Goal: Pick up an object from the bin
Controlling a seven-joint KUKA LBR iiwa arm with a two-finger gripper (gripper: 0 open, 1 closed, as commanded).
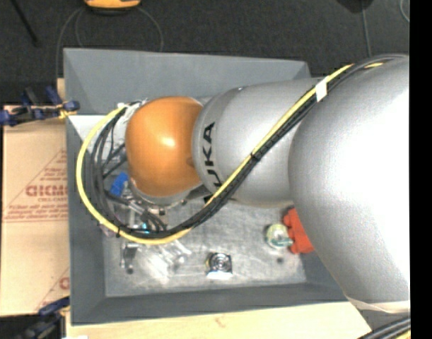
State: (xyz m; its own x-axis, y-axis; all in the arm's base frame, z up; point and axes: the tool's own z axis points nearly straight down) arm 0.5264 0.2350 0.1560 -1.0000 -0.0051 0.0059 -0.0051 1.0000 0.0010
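Observation:
My gripper [139, 216] hangs low over the left part of the bin, mostly hidden under the arm's orange cover and cables. Just below it on the bin floor lies a clear, crumpled plastic piece [163, 258], with a small dark metal part [127, 258] to its left. A small blue thing [119, 186] shows at the gripper's left, half hidden by the cables. Whether anything is between the jaws is hidden.
A small shiny metal piece [219, 263] lies near the bin's front middle. Further right are a shiny round ball [277, 237] and an orange-red block [298, 232], partly under the arm. The arm covers the bin's middle and right.

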